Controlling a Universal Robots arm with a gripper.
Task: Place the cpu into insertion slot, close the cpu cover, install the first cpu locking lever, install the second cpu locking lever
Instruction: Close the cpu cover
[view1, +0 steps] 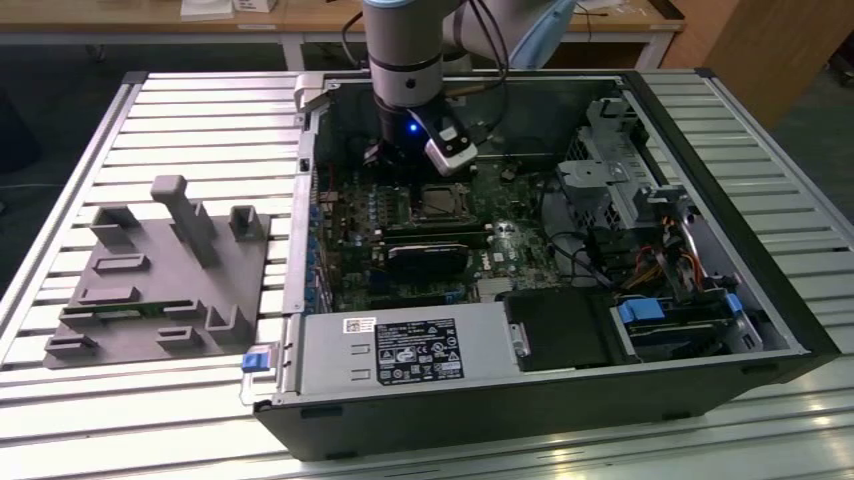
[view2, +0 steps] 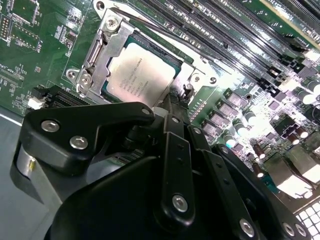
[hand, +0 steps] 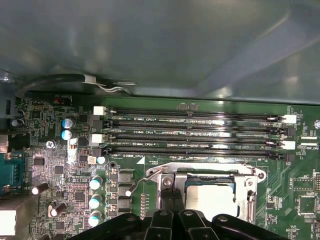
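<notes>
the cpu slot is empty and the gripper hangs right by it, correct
Not quite: the slot is not empty. The cpu already sits in it, as the second wrist view shows. The gripper does hang right by it.

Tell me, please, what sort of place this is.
Probably a robotics lab or workshop: an open computer case lies on a slotted aluminium table, a grey fixture plate beside it, wooden desks behind.

The exterior view looks steeply down on the whole computer case (view1: 534, 410). Both wrist views sit close (sharing the cpu (view2: 142, 70) (hand: 210, 200)).
</notes>
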